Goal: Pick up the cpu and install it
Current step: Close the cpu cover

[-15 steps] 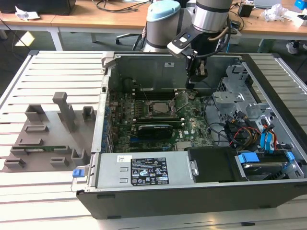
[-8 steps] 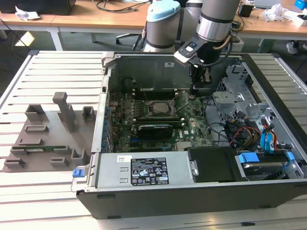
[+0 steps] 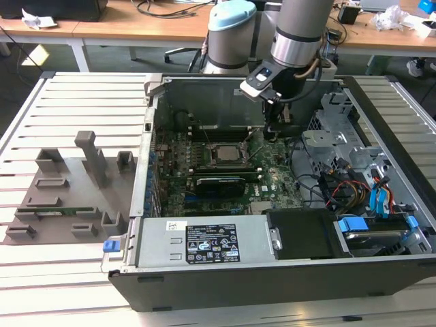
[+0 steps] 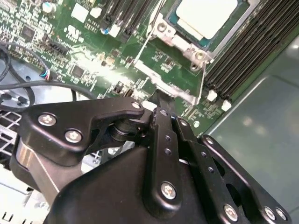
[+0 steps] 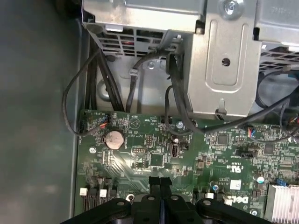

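The cpu (image 3: 225, 152) lies flat inside the black-framed motherboard socket (image 3: 206, 154), its silvery-grey top facing up. The second wrist view shows the cpu (image 4: 205, 16) seated under the metal retention frame (image 4: 175, 44), with thin wire levers alongside. My gripper (image 3: 276, 128) hangs over the green motherboard (image 3: 272, 170), to the exterior view's right of the socket and apart from the cpu. Its black fingers (image 5: 154, 184) are pressed together with nothing between them, and the gripper (image 4: 158, 96) is shut in both wrist views.
A long black expansion card (image 3: 219, 182) lies just in front of the socket. The metal drive cage (image 3: 337, 139) and loose cables (image 3: 320, 184) crowd the exterior view's right. The power supply (image 3: 204, 242) fills the case front. A grey fixture (image 3: 68, 184) sits on the slatted table.
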Motion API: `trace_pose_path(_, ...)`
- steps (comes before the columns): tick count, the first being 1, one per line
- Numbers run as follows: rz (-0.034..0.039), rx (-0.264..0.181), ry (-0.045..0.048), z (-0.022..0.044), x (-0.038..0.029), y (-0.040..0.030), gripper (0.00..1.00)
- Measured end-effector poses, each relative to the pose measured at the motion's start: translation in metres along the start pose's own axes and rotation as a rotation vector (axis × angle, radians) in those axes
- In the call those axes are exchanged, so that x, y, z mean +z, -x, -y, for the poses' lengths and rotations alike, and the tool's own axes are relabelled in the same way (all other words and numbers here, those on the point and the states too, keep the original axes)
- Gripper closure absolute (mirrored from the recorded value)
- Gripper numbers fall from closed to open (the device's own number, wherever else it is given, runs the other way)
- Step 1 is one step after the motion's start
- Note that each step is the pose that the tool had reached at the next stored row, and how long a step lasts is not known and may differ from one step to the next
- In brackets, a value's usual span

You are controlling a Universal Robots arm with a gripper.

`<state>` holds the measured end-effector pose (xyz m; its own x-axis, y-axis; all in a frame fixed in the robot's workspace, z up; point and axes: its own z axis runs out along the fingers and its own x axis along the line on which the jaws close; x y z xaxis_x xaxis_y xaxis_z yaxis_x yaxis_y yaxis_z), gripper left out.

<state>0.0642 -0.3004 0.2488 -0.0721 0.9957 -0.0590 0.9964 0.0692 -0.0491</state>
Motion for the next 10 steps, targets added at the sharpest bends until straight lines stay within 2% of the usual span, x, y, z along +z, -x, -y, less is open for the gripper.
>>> trace_pose_path(5, -0.0006, 0.0, 0.0001, 0.0128, 0.0008, -0.001, 0.89)
trace_pose_path(10, -0.0005, 0.0, 0.0001, 0.0211, 0.0013, -0.0015, 0.89)
